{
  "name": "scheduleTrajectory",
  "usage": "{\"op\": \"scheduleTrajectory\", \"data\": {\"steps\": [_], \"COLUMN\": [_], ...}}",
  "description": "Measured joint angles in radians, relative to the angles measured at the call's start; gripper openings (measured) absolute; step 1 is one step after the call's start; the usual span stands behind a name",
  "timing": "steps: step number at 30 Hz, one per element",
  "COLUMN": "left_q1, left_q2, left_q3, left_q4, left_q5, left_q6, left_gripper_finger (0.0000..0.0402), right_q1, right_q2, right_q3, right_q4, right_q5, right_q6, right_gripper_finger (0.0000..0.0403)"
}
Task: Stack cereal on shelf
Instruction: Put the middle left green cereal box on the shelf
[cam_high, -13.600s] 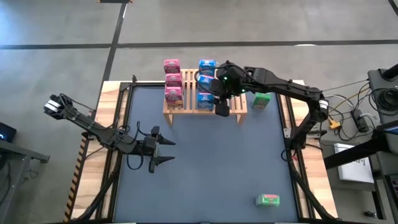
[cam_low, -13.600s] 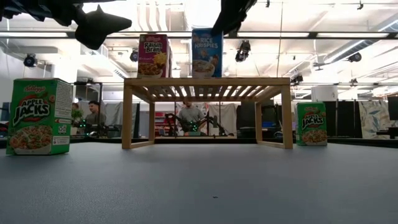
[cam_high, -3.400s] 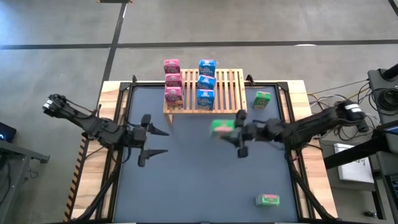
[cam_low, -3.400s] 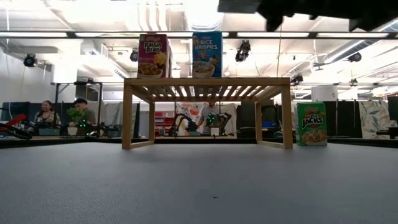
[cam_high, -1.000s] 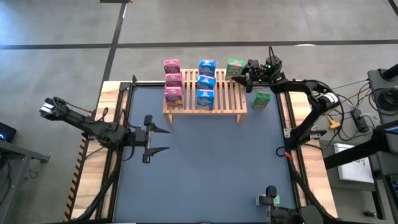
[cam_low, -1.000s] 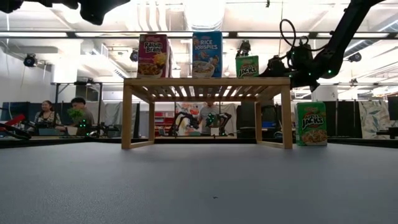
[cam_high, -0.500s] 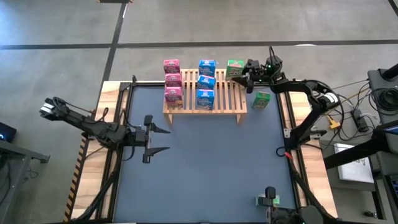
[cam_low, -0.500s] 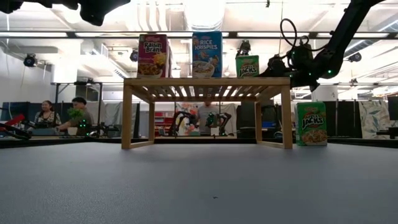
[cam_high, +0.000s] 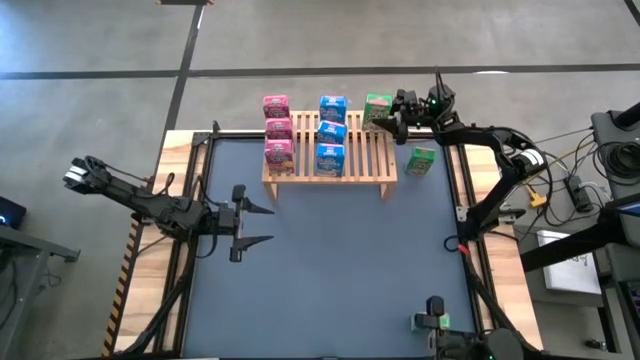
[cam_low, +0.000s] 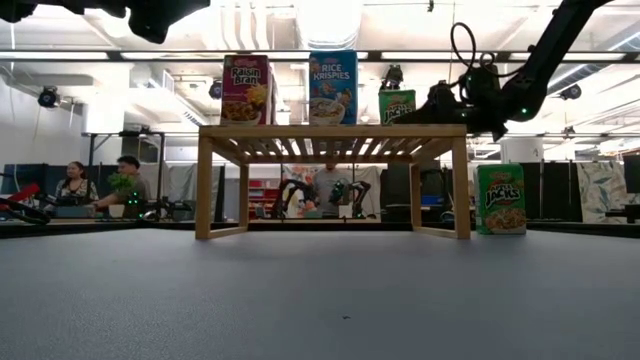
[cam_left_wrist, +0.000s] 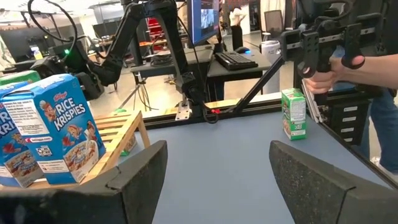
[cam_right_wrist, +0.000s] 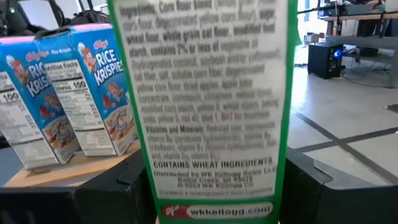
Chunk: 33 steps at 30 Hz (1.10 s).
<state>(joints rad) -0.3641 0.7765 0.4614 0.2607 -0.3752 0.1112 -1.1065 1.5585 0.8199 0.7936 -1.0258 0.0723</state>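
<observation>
Now the right gripper (cam_high: 392, 116) — slightly shifted — flanks the green box (cam_high: 378, 108).

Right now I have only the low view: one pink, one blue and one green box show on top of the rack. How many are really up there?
Observer: Seven. From above, three pink boxes stand one behind another, as do three blue boxes. One green box stands at the far edge of the rack.
Reviewer: Is that green box released?
Observer: Yes. The right wrist view shows it still between the opened fingers of the right pincer.
Reviewer: And the left arm?
Observer: The left pincer is open over the mat, well clear of the rack.
</observation>
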Motion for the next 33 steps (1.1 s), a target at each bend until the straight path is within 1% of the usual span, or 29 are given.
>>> {"op": "scheduleTrajectory", "data": {"steps": [5, 13, 19, 23, 29, 33], "left_q1": [0.0, 0.0, 0.0, 0.0, 0.0, 0.0], "left_q2": [0.0, 0.0, 0.0, 0.0, 0.0, 0.0], "left_q3": [0.0, 0.0, 0.0, 0.0, 0.0, 0.0], "left_q4": [-0.007, -0.017, -0.018, -0.019, -0.022, -0.022], "left_q5": [0.0, 0.0, 0.0, 0.0, 0.0, 0.0], "left_q6": [-0.006, -0.016, -0.016, -0.016, -0.016, -0.016], "left_gripper_finger": [0.0265, 0.0265, 0.0265, 0.0265, 0.0265, 0.0265], "right_q1": [0.0, 0.0, 0.0, 0.0, 0.0, 0.0], "right_q2": [0.0, -0.004, -0.054, -0.118, -0.236, -0.285], "right_q3": [0.007, 0.007, 0.007, 0.007, 0.007, 0.007], "right_q4": [-0.014, -0.037, -0.077, -0.21, -0.487, -0.578], "right_q5": [0.0, -0.002, -0.002, 0.022, 0.133, 0.162], "right_q6": [0.023, 0.025, 0.018, -0.055, -0.24, -0.283], "right_gripper_finger": [0.0231, 0.0258, 0.0267, 0.0272, 0.0283, 0.029]}}
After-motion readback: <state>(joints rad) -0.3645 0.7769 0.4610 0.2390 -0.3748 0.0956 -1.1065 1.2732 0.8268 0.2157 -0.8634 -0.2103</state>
